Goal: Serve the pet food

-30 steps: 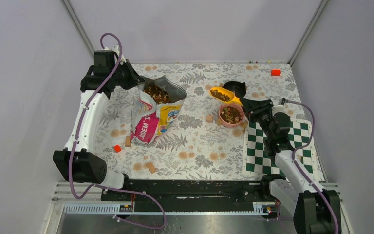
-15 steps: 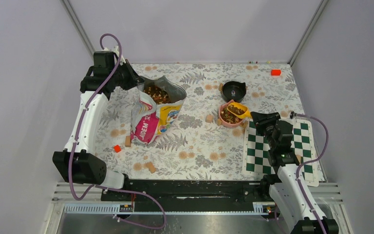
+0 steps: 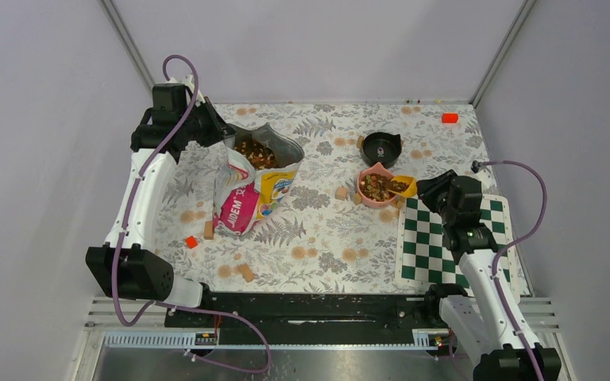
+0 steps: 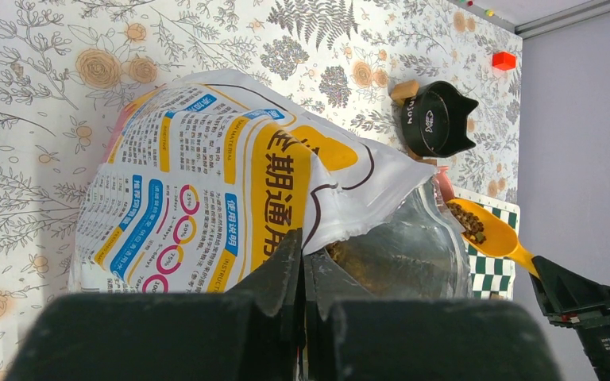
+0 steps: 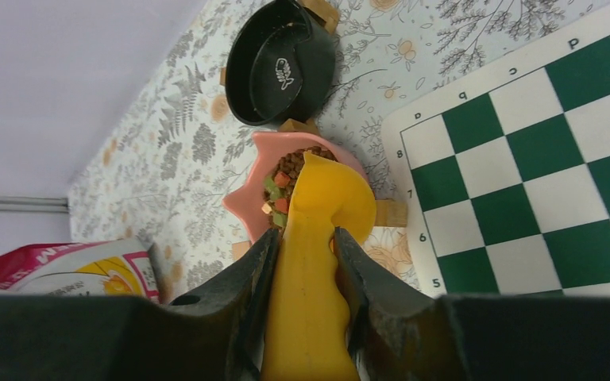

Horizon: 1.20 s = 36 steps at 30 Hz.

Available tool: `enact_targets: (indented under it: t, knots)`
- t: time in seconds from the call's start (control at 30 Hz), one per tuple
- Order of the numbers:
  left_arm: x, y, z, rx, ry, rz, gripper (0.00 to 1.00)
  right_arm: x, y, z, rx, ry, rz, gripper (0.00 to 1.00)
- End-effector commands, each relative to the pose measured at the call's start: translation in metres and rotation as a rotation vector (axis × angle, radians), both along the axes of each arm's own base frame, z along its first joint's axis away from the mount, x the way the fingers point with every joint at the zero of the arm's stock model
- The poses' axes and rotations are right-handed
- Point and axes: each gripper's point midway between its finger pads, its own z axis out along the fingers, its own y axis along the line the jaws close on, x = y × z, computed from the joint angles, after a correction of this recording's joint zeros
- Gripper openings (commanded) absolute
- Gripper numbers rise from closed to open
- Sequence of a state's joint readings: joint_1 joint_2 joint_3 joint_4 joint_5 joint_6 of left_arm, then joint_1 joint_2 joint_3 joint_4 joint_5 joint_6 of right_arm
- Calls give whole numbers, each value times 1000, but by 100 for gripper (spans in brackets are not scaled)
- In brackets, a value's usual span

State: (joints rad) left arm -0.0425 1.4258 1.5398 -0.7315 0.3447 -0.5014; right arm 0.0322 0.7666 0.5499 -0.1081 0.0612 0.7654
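Pet food (image 3: 379,186) fills the pink bowl (image 3: 363,194), and more pet food (image 3: 256,152) shows in the open mouth of the yellow, white and pink bag (image 3: 250,194). My right gripper (image 3: 422,187) is shut on the handle of a yellow scoop (image 5: 318,238). The scoop is tipped over the pink bowl (image 5: 246,208), its back towards the wrist camera, above the kibble (image 5: 283,178). From the left wrist, a few pellets (image 4: 469,224) still lie in the scoop's cup. My left gripper (image 4: 303,252) is shut on the bag's (image 4: 206,167) top rim and holds it upright.
An empty black bowl (image 3: 382,148) stands behind the pink one. A green-and-white chessboard mat (image 3: 453,238) lies under the right arm. Wooden cubes (image 3: 341,192) (image 3: 208,230) (image 3: 245,271) and red blocks (image 3: 449,117) (image 3: 191,242) are scattered on the floral cloth.
The right arm carried the loaded scoop from beside the black bowl to the pink bowl, drew back to the right and tipped it. The left arm and bag stayed still.
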Motion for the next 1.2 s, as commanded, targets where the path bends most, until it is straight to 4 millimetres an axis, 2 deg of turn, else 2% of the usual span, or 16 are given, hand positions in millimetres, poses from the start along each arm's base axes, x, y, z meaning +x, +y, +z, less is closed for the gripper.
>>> enact_targets:
  t: [0.0,0.2,0.4,0.5,0.6,0.67,0.77,0.83,0.9,1.0,1.07,1.17]
  knots:
    - [-3,4,29,-3,-107,1,0,2,-8,19,-110,6,20,0]
    - [-2,3,28,-7,-103,-3,0,6,-7,35,-162,10,65,0]
    - [-4,-6,37,-51,-110,-37,0,7,-11,54,-283,17,78,0]
    - [-3,-7,38,-56,-110,-42,0,9,-6,62,-337,19,108,0]
    - [-3,-8,37,-61,-103,-46,0,12,8,73,-342,-1,170,0]
    - [-3,-9,36,-66,-101,-49,0,15,23,81,-308,-20,245,0]
    - [-4,-11,37,-71,-101,-58,0,17,64,107,-206,-118,434,0]
    - [-3,-11,36,-74,-99,-60,0,14,95,135,-106,-235,577,0]
    - [-3,-11,34,-75,-98,-58,0,7,123,173,19,-391,700,0]
    - [-2,-15,28,-97,-86,-65,0,-5,152,218,185,-559,809,0]
    - [-2,-20,26,-109,-78,-76,0,-12,173,233,224,-601,878,0]
    - [-2,-27,25,-114,-73,-94,0,-12,200,242,246,-614,936,0]
